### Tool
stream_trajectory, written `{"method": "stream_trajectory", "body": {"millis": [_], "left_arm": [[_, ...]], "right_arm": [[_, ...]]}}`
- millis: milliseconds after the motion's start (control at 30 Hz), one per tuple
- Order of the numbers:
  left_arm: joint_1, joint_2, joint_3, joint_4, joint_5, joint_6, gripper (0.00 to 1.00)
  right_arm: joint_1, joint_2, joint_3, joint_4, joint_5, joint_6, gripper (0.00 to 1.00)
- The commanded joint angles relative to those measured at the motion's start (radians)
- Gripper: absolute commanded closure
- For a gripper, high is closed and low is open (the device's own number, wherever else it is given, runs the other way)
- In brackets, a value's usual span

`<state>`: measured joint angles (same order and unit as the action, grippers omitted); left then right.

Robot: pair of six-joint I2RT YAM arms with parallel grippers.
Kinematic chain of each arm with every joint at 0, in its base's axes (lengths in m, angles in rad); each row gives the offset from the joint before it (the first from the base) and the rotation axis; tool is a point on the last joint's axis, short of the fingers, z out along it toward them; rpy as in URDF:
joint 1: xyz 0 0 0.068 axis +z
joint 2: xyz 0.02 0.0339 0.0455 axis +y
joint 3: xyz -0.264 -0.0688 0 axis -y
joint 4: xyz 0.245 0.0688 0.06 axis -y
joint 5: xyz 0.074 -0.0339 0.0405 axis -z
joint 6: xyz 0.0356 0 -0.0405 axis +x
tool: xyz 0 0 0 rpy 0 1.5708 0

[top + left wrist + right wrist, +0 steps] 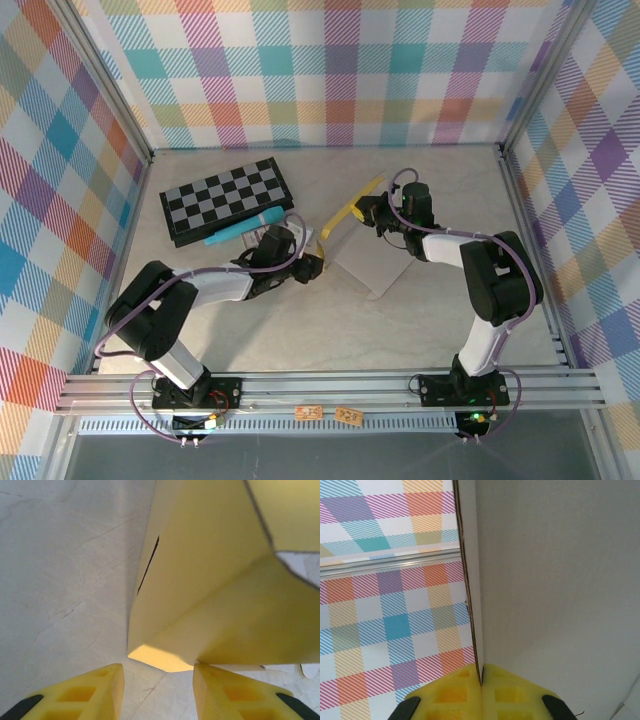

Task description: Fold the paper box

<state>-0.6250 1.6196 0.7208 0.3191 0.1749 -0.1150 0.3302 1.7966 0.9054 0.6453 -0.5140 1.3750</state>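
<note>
The right hand [481,679] is clenched on a raised edge of the paper box [560,580], and the thin card is pinched upright between its pads. The left hand [159,682] is released. Its fingers [95,692] are spread, nothing is gripped between them, and the lower corner of a yellow flap [160,659] is seen just ahead of the gap.

In the overhead view, with 12 o'clock taken as the far wall, the paper box [372,262] is found near the middle of the counter [300,340]. It sits at 3 o'clock of the left hand [312,265] and about 6 o'clock of the right hand [358,213]. Part of it lies flat, pale side up, while yellow panels are lifted along its 11 o'clock side. A checkerboard [228,200], with a teal tube [243,230] at its near edge, is set well apart at 10 o'clock.

The step in hand is judged to be the raising of a side wall, with most of the folding not yet done. The next move calls for the flap to be taken or pushed by the left hand and turned inward toward the slot [148,565], while the wall is steadied by the right.
</note>
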Motion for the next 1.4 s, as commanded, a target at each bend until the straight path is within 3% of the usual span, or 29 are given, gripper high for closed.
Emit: {"method": "stream_trajectory", "body": {"millis": [0,567,1033,1367], "left_arm": [[-0.009,0.03,0.04,0.061,-0.03,0.008,0.59],[-0.009,0.067,0.062,0.213,-0.029,0.067,0.57],[-0.008,0.072,0.127,0.2,-0.001,0.055,0.69],[-0.019,0.107,0.154,0.248,0.004,0.023,0.68]], "right_arm": [[0.018,0.049,-0.018,-0.13,-0.004,0.001,1.0],[0.018,0.042,0.013,-0.178,-0.031,0.004,1.0],[0.018,0.054,0.022,-0.115,0.004,0.056,1.0],[0.025,0.06,0.046,-0.068,0.028,0.117,1.0]]}}
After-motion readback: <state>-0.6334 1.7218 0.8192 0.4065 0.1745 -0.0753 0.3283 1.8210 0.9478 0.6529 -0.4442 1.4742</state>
